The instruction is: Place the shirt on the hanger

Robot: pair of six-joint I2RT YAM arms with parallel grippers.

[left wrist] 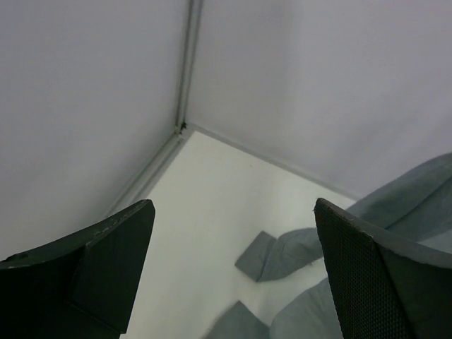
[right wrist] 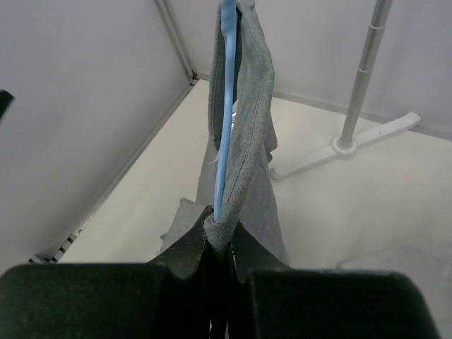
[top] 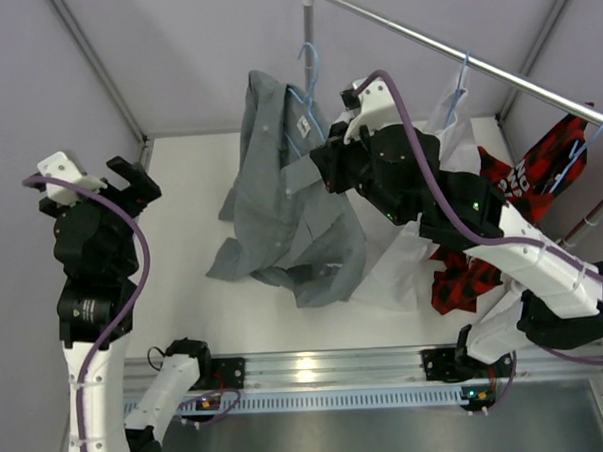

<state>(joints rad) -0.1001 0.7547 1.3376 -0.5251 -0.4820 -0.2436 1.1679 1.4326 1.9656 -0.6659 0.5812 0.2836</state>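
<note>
The shirt hangs just below the left end of the clothes rail, draped over the hanger, whose hook shows above the collar. I cannot tell whether that hook rests on the rail.

The right gripper is clamped on the grey shoulder seam with the blue hanger arm inside the fold. The left gripper hangs far to the rail's left, jaws wide apart and empty.

The job looks mostly done, as the cloth covers the frame. Seating the other shoulder and releasing seem to remain.

The shirt's long axis runs down from the rail, collar up, with the hem and a sleeve trailing on the table.
</note>
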